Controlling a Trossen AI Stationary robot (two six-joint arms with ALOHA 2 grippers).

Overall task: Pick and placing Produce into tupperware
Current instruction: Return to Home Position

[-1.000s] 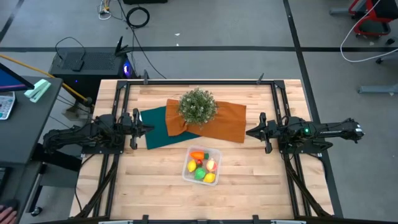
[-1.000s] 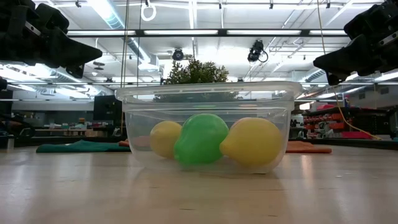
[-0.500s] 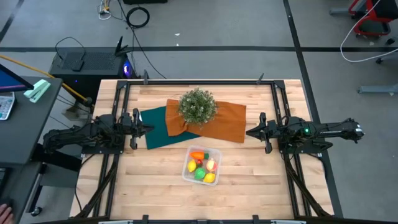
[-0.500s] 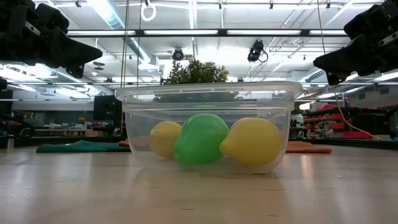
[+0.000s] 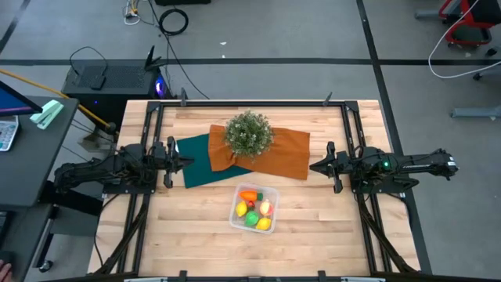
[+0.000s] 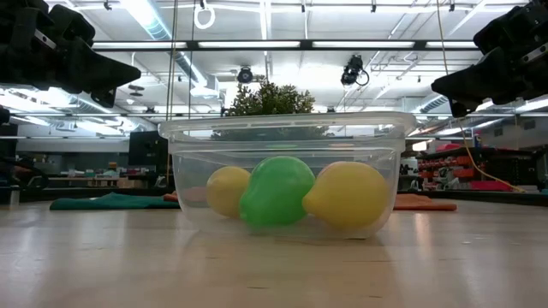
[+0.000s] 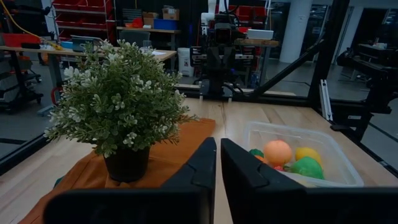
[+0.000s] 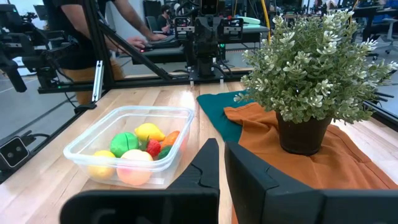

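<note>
- Box (image 6: 193,162) up front: clear plastic, flat on the wooden table (image 5: 188,215), near the front edge and about midway between the two arms.
- All the produce is in it. The green piece (image 6: 276,190) presses up near the front wall, with one yellow lemon (image 6: 349,195) crowding its right side and the other lemon (image 6: 228,190) tucked behind on its left.
- Deeper in the box sits the peach fruit (image 5: 266,207). The orange carrot (image 5: 249,196) lies at the far end, and a small red piece (image 8: 153,148) is wedged among them.
- Left gripper (image 5: 190,163) hangs above the table, back from the box and off to its left. It points inward over the teal cloth (image 5: 196,168). Its fingers are drawn together with only a thin slit between them, and they grip nothing.
- Right gripper (image 5: 311,166) mirrors it on the other side, level and pointing inward at the edge of the orange cloth (image 5: 286,157). Its fingers are likewise pressed almost together and grip nothing.
- Both grippers sit well apart from the box.
- The two cloths lie flat behind the box and overlap near the middle of the table.
- Bushy plant (image 5: 249,133) stands upright in a dark pot (image 8: 301,134) on the orange cloth, straight behind the box.
- Beyond the table, the right wrist view catches a person (image 8: 71,37) in a dark top standing in the room past the left arm.
</note>
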